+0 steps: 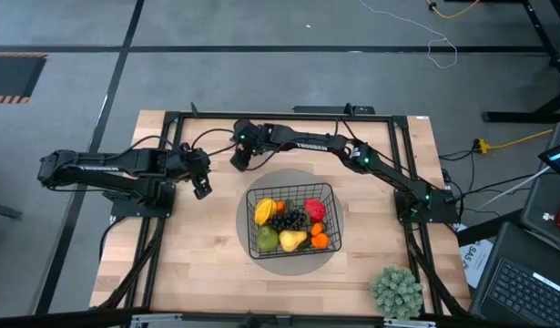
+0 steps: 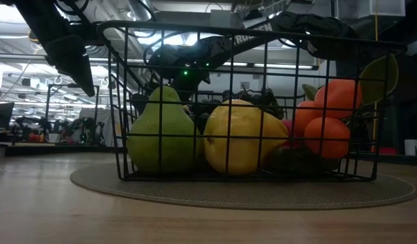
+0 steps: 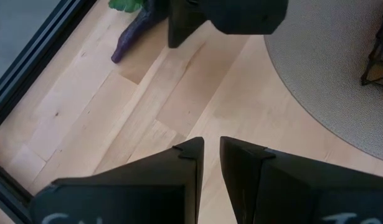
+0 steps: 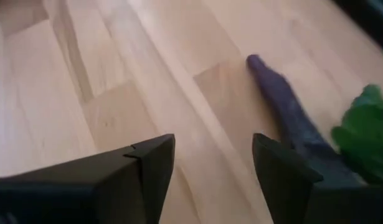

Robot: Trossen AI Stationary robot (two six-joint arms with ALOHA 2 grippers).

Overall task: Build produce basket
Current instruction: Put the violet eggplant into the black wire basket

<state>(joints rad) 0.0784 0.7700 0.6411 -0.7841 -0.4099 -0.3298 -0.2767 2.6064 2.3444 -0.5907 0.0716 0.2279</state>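
Right end effector (image 4: 213, 165) open, empty (eggplant (image 4: 284, 106) beside)

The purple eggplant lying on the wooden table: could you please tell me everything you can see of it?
The purple eggplant is long and slim, matte dark purple, tapering to a rounded tip, with a separate leafy green thing beside it. It lies flat on the pale wooden table, outside the basket. Nothing grips it: the right gripper hangs open just above and beside it.
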